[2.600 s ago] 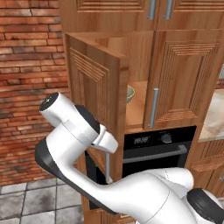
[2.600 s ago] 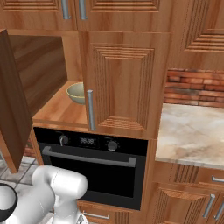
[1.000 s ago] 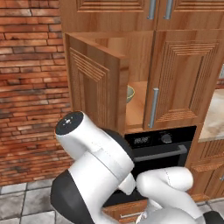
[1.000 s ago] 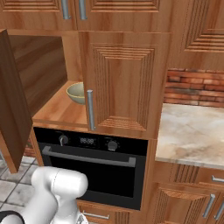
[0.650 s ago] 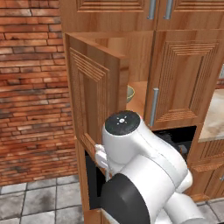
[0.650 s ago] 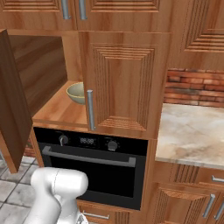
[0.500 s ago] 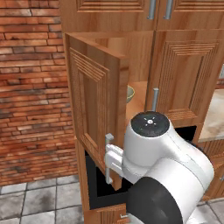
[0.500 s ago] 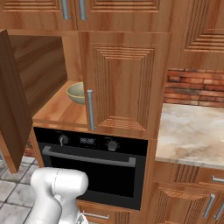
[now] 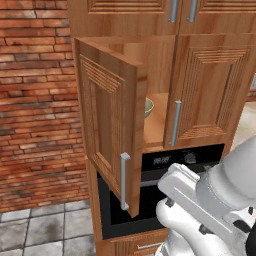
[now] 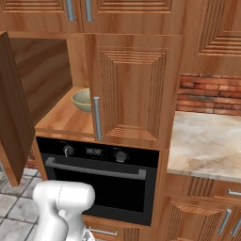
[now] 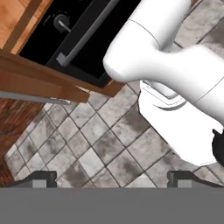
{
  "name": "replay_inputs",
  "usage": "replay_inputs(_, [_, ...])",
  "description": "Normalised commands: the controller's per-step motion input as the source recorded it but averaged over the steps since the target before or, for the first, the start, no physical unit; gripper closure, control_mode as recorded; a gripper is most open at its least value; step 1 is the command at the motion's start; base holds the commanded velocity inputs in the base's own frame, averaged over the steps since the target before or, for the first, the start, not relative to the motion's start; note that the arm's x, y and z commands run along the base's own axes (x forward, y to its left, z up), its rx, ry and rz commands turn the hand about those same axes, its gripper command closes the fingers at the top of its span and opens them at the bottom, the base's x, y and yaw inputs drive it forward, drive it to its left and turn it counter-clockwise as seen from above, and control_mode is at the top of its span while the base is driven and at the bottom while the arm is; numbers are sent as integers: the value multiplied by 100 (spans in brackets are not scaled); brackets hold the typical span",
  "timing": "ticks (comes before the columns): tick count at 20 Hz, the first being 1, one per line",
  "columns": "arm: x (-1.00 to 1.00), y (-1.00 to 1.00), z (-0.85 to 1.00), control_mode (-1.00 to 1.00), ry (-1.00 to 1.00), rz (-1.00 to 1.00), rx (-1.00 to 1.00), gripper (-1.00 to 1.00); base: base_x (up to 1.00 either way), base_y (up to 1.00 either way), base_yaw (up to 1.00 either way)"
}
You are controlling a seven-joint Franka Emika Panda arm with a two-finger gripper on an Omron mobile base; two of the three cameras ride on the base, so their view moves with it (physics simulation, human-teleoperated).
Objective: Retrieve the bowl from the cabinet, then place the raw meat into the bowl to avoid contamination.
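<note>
While the cabinet door hangs open, the bowl sits unclaimed on its shelf, away from the gripper, whose jaws stand wide and empty.

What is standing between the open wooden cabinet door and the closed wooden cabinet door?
In the right base view, the pale olive-beige ceramic bowl sits on the wooden shelf between the open door and closed door.
</note>
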Motion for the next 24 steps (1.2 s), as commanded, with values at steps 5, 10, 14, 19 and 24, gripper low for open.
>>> replay_inputs(5, [-8, -54, 14, -100, 0, 11, 26, -100, 0, 0, 0])
replay_inputs(10, [27, -55, 9, -100, 2, 4, 31, -100, 0, 0, 0])
replay_inputs(14, [49, -56, 1, -100, 5, 1, 35, -100, 0, 0, 0])
replay_inputs(19, [67, -25, 0, -100, 0, 0, 25, -100, 0, 0, 0])
replay_inputs(24, [65, 1, 0, -100, 2, 0, 15, -100, 0, 0, 0])
